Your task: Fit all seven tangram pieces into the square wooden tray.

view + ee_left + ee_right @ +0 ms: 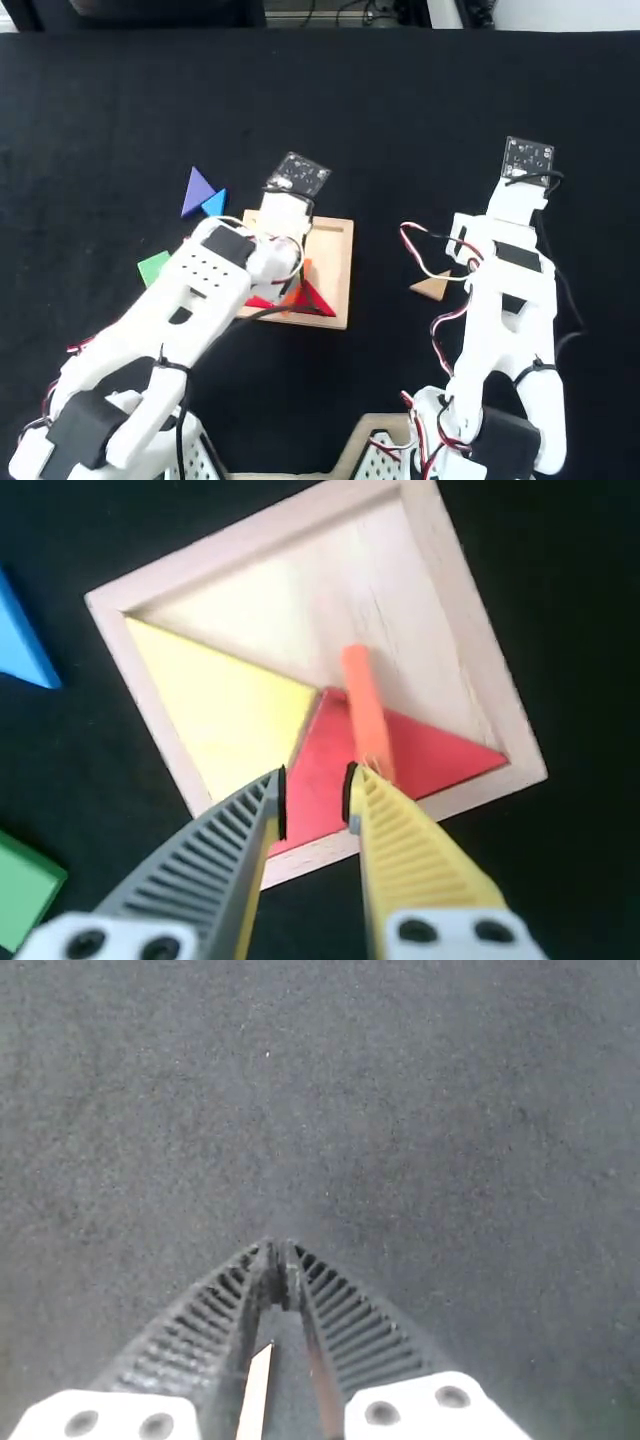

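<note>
We are seating the slim orange wooden piece (365, 715), which lies tilted on the red triangle (435, 752) in the square wooden tray (468, 630). Our left gripper (315, 790) hangs released and empty; next we should nudge the piece flat.

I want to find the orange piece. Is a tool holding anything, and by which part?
Nothing is held. The left tool is open over the tray; the orange piece stands on edge beyond its tips, not between them. The right tool is shut, empty.

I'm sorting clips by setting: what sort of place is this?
Probably a robotics lab bench: a left arm and a right arm mounted side by side at a black-covered table, with a wooden tray and coloured tangram pieces.
</note>
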Controlling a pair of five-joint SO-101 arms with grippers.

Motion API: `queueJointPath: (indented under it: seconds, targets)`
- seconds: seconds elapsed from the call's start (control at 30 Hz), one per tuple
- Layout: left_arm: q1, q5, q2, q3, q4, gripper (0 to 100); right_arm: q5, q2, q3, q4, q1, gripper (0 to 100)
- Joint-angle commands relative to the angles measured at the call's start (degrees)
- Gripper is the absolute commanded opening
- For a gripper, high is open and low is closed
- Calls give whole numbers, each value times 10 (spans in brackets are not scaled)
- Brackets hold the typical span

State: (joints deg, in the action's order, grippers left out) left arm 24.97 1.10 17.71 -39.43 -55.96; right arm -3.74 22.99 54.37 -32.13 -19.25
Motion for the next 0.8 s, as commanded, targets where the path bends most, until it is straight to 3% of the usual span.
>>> queueJointPath:
  seconds: [0.0, 0.63, 0.77]
  targets:
    - [-25, 6, 4, 0, 8, 126, -6, 15, -10, 11, 8, 11]
    - [65, -19, 4, -49, 55, 127, -6, 15, -10, 11, 8, 11]
    - [59, -18, 10, -48, 54, 127, -6, 15, -10, 10, 8, 11]
